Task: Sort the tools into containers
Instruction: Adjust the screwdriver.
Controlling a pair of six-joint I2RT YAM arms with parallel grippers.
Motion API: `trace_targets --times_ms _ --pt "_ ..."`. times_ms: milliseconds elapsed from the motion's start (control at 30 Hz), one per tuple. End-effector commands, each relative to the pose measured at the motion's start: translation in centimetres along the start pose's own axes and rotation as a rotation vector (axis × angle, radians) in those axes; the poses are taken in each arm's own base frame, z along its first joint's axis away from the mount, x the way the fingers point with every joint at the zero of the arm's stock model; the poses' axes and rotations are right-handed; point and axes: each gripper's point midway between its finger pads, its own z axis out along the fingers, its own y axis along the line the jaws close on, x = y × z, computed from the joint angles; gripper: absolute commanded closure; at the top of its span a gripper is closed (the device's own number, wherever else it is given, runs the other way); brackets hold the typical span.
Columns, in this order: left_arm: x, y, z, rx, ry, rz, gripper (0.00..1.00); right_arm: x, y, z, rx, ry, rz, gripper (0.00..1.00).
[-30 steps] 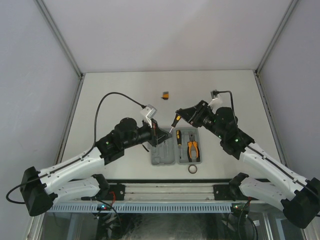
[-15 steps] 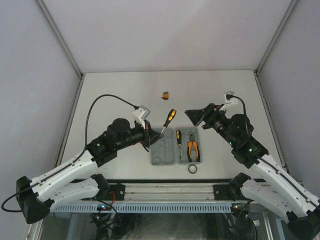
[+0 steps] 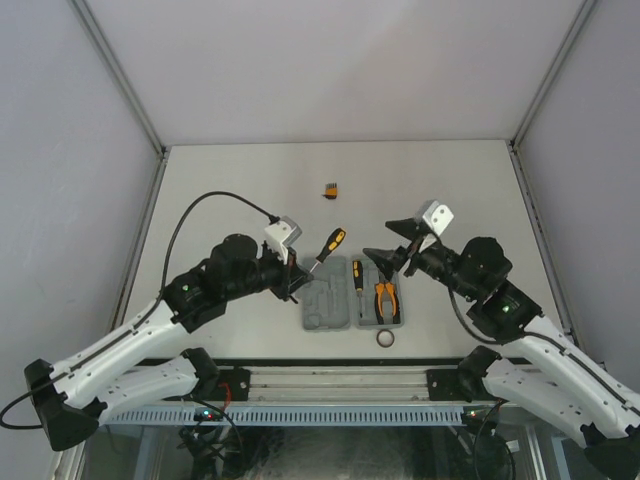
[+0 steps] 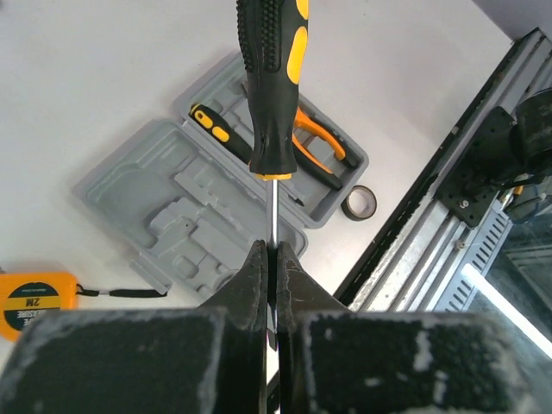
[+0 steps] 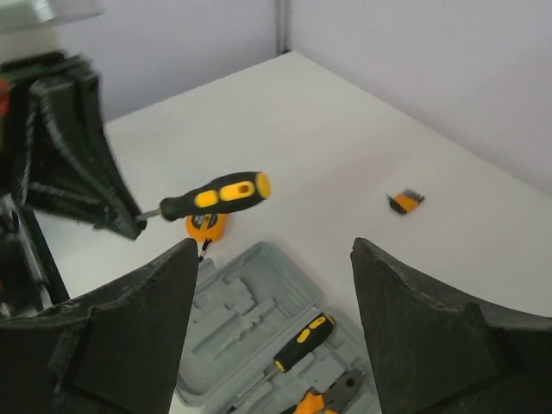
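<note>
The grey tool case [image 3: 325,312] lies open between the arms. Its right half holds a black-and-orange screwdriver [image 3: 357,275] and orange-handled pliers [image 3: 386,298]. My left gripper [image 3: 300,270] is shut on the metal shaft of a second screwdriver [image 3: 327,245], held in the air over the case's far left corner with the handle pointing away; the left wrist view shows this screwdriver [image 4: 272,86] above the case [image 4: 190,207]. My right gripper [image 3: 385,243] hangs open and empty to the right of that handle. A black ring [image 3: 386,339] lies just in front of the case.
A tiny orange-black block [image 3: 330,188] lies alone farther back on the table. The orange tape measure [image 4: 30,297] sits left of the case, under my left arm. The metal rail [image 3: 330,378] runs along the near table edge.
My right gripper let go of the screwdriver handle, opened wide and pulled back to the right. My left gripper kept the shaft and drew the screwdriver slightly left.
</note>
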Motion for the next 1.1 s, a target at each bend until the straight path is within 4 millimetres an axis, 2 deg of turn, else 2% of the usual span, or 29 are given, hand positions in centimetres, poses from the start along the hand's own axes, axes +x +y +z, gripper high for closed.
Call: trace_targets --times_ms 0,167,300,500,667,900,1067 --pt "-3.0 -0.3 -1.4 -0.004 -0.057 0.074 1.0 -1.1 3.3 0.2 -0.205 -0.068 -0.426 0.29" --pt "-2.5 -0.8 -1.6 0.034 -0.015 0.119 1.0 1.3 6.9 0.5 -0.44 -0.025 -0.755 0.26" --pt "-1.8 -1.6 -1.8 0.089 0.041 0.172 1.0 3.8 8.1 1.2 -0.565 0.078 -0.975 0.26" --pt "-0.7 -1.5 -1.7 0.104 0.093 0.198 1.0 4.7 8.4 3.1 -0.569 0.143 -1.136 0.29" --pt "0.1 -1.5 -1.7 0.116 0.123 0.207 1.0 4.9 8.0 4.1 -0.544 0.178 -1.199 0.32" --pt "0.6 -1.7 -1.9 0.13 0.134 0.209 0.99 7.0 6.4 4.7 -0.525 0.304 -1.252 0.47" --pt "1.1 -1.9 -1.7 0.15 0.152 0.204 0.98 7.7 6.7 5.0 -0.538 0.32 -1.25 0.56"
